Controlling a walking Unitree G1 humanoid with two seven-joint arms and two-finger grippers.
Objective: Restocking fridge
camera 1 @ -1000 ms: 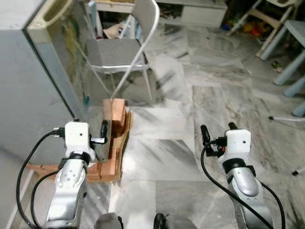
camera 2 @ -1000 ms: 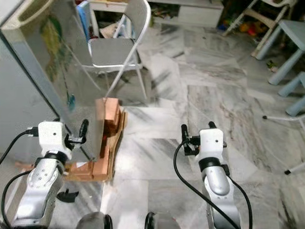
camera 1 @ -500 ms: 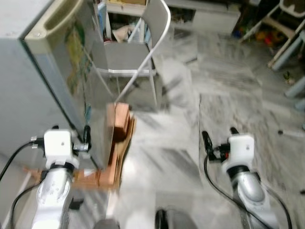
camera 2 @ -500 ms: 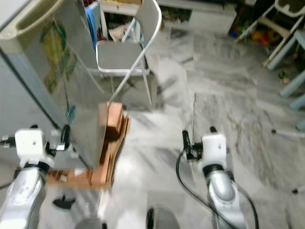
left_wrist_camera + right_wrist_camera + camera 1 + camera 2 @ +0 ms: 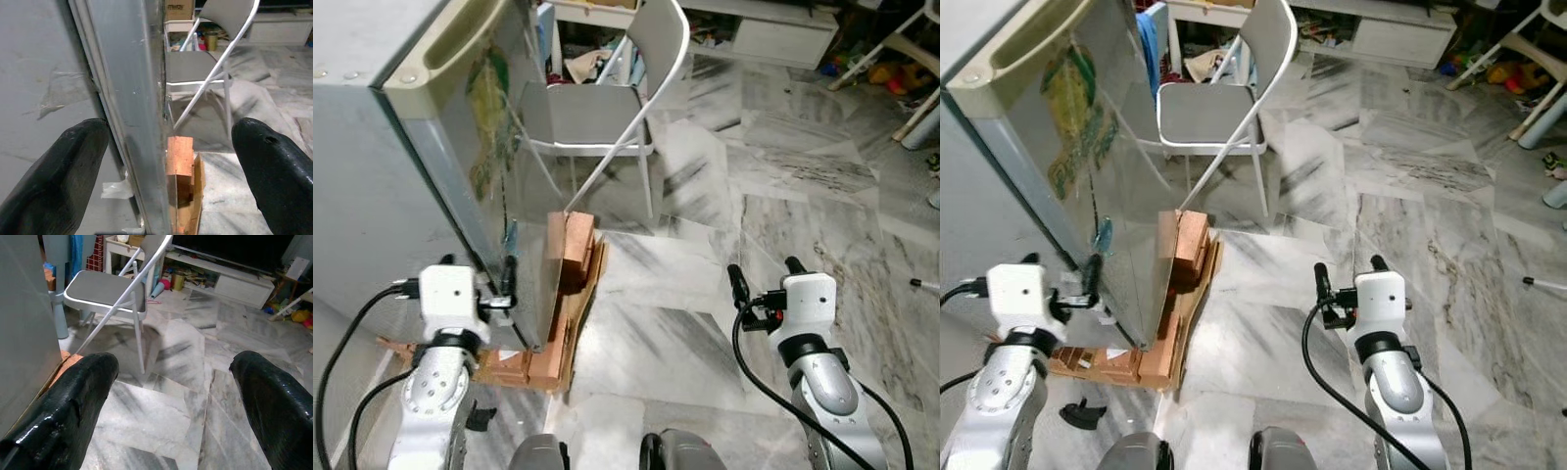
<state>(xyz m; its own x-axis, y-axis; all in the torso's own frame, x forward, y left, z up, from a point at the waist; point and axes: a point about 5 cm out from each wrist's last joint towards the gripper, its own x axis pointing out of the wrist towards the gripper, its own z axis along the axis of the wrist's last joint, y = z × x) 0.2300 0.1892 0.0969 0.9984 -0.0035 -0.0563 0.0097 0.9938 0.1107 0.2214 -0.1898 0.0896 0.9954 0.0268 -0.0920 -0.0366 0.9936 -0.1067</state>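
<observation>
Grey marble floor (image 5: 705,323) under both arms. Silver fridge (image 5: 401,166), door shut, stands directly ahead of the left pincer (image 5: 506,284); the pincer is open, and in the left wrist view its two fingers (image 5: 54,176) straddle the fridge's front corner edge, one on either side, not clamped on it. Fridge base rests on wooden blocks (image 5: 570,257) and flattened cardboard (image 5: 524,364), just below and beyond that pincer. White folding chair (image 5: 1224,108) sits farther out past the fridge, ahead of both pincers and between them. Right pincer (image 5: 766,276) is raised over bare floor, well apart from the fridge, fingers (image 5: 73,401) spread wide, holding nothing. Small black piece (image 5: 1082,415) lies on the floor near the left arm.
</observation>
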